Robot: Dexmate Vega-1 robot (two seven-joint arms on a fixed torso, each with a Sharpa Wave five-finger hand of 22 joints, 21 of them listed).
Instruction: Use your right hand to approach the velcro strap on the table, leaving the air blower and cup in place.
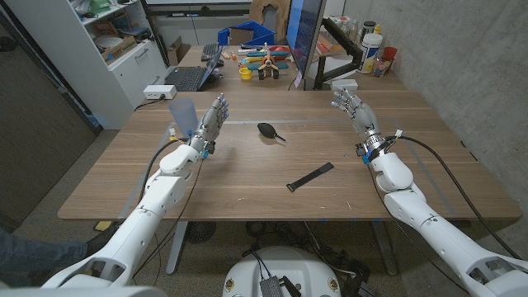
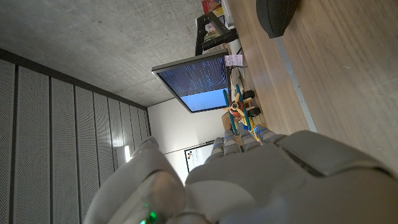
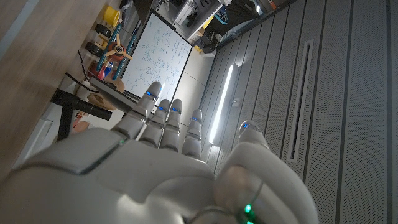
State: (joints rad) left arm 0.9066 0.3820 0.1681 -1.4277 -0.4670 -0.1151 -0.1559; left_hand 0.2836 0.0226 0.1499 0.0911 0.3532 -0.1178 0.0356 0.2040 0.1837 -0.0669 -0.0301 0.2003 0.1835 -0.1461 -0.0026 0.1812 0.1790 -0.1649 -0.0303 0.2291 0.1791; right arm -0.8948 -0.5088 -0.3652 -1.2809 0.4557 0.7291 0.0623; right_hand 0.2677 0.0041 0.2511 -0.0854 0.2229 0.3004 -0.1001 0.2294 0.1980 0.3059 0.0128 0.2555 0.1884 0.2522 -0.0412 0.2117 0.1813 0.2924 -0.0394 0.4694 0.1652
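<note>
Though near right hand point(image 1: 352, 106), velcro strap point(image 1: 311, 176) apart.

I'm at a wooden table point(image 1: 247, 177), a bare concrete wall point(image 1: 462, 58) off to my right. White shelving point(image 1: 91, 49) stands to my left, a laptop point(image 1: 188, 77) and monitor point(image 1: 307, 37) at the far end. Grey ribbed panels point(image 3: 348, 93) carry a bright light strip point(image 3: 224, 102).

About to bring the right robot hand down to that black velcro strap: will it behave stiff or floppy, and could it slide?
The velcro strap lies flat and thin on the table, so it is probably floppy and light. On smooth wood it may slide if pushed. Its low profile likely makes pinching awkward for the right robot hand.
</note>
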